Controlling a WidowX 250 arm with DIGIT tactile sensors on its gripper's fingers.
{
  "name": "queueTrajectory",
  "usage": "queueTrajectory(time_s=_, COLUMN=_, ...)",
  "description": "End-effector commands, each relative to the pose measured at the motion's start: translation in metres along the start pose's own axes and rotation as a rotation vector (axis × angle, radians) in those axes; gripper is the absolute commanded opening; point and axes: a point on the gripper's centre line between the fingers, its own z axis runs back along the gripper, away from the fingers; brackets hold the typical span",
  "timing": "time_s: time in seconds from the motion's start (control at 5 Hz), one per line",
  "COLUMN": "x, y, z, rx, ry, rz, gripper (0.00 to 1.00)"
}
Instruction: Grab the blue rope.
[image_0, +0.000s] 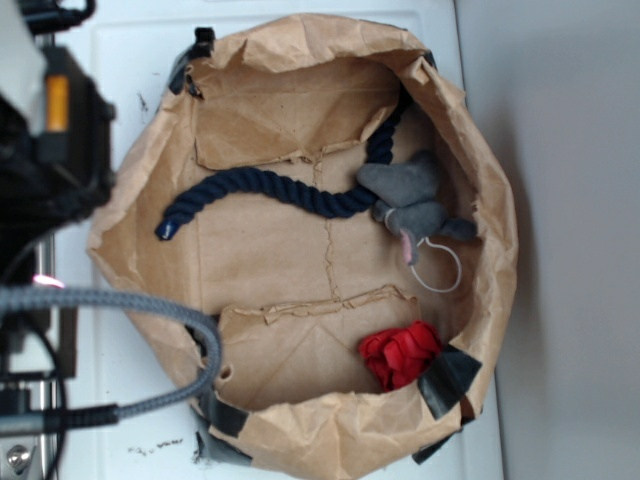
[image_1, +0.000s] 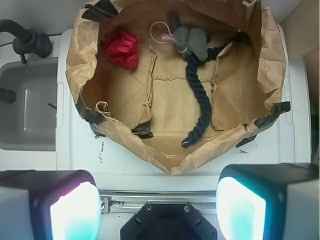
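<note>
Paper bag (image_1: 272, 60) holds blue rope (image_1: 199, 102), grey plush mouse (image_1: 190, 40) and red toy (image_1: 122, 48); gripper (image_1: 157, 207) released, bottom of frame.

My exterior camera looks straight down on the crumpled brown paper bag (image_0: 300, 420); my wrist camera also looks down into it (image_1: 170, 160). Both share its interior.

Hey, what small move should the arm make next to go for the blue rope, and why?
Probably advance over the paper bag and descend toward the blue rope. The gripper is open and outside the bag's near rim, and the rope's middle lies free on the floor.
</note>
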Motion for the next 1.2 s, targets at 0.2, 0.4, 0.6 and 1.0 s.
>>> queueTrajectory(time_s=0.2, x=0.087, y=0.06, z=-0.143, rx=0.184, ry=-0.003, rz=-0.088, gripper=1.0)
queueTrajectory(time_s=0.4, x=0.071, y=0.055, z=-0.17, rx=0.185, ry=-0.008, rz=-0.119, gripper=1.0)
queueTrajectory(time_s=0.6, x=0.057, y=0.05, z=-0.191, rx=0.184, ry=0.024, rz=-0.152, gripper=1.0)
queueTrajectory(time_s=1.0, x=0.051, y=0.036, z=-0.24, rx=0.179, ry=0.083, rz=-0.164, gripper=0.37)
